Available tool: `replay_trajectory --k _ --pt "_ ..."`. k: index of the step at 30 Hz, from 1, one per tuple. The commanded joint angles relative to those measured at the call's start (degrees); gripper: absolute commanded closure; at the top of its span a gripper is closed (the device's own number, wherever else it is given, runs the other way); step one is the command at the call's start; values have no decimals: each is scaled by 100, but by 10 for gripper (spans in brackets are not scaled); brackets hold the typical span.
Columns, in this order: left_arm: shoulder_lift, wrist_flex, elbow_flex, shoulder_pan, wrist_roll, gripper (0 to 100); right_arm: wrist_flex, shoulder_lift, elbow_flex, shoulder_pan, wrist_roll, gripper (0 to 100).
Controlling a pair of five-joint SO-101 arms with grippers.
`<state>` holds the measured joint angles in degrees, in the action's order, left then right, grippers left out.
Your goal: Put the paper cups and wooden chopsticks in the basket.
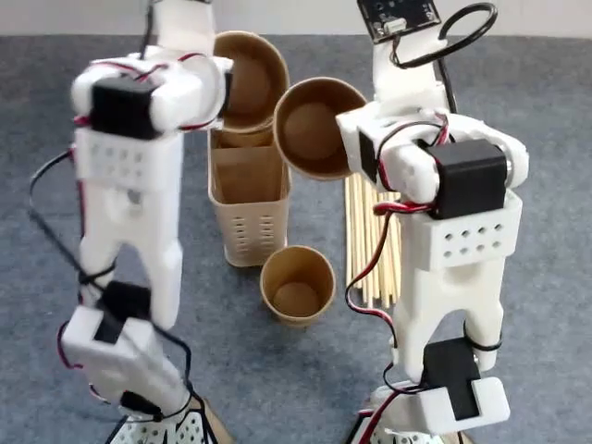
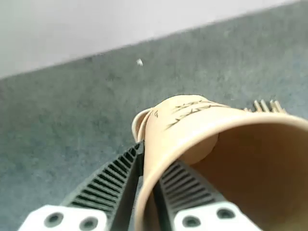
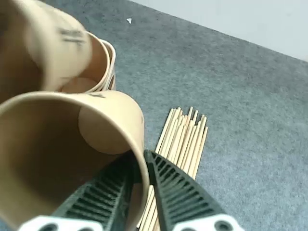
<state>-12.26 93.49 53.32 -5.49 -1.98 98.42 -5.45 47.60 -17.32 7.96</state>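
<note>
The left pincer [image 2: 150,158] pinches the wall of the left cup [image 2: 202,139], the basket [image 1: 250,231] just below it, so this arm is nearer; the right pincer [image 3: 139,156] pinches the right cup [image 3: 72,139] beside the opening, the chopsticks [image 1: 372,245] lying on the worktop [image 1: 518,139] beneath it

The basket [image 1: 248,217] mouth is crowded: the far held cup [image 1: 250,79] hangs over its back end, the near held cup [image 1: 314,128] at its right rim. The standing cup [image 1: 297,285] is off its front right corner; chopsticks [image 1: 372,245] line the right. Open grey mat [image 1: 555,111] lies beyond them.
</note>
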Motion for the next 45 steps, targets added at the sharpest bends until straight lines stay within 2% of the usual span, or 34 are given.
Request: replay_trajectory --k 1,3,8,11,16,21,24,28,33,36,45 --pt "-268 -114 22 -13 -70 995 -163 -207 40 -31 53 994" --pt "-391 -79 22 4 -88 980 -171 -207 233 -40 35 994" --pt "-268 -35 31 75 -97 790 -207 -207 857 -136 18 994" --pt "40 -44 31 110 -70 744 -207 -154 1051 -365 18 994" --pt "514 -44 31 154 -53 745 -418 -145 1059 -593 18 994" --pt "998 -44 356 769 -79 745 -954 -145 1051 -602 18 994" --pt "927 -35 233 822 -62 745 -1042 -145 1051 -602 18 994" --pt "382 -325 -233 673 -53 744 -1015 -145 1051 -611 18 994" --pt "-48 -607 -251 646 -53 743 -1007 -180 1051 -602 18 994" --pt "-215 -738 -268 382 -53 742 -1007 -189 1051 -602 18 994" --pt "-101 -1187 -242 -215 -79 742 -734 -189 1051 -593 44 994"
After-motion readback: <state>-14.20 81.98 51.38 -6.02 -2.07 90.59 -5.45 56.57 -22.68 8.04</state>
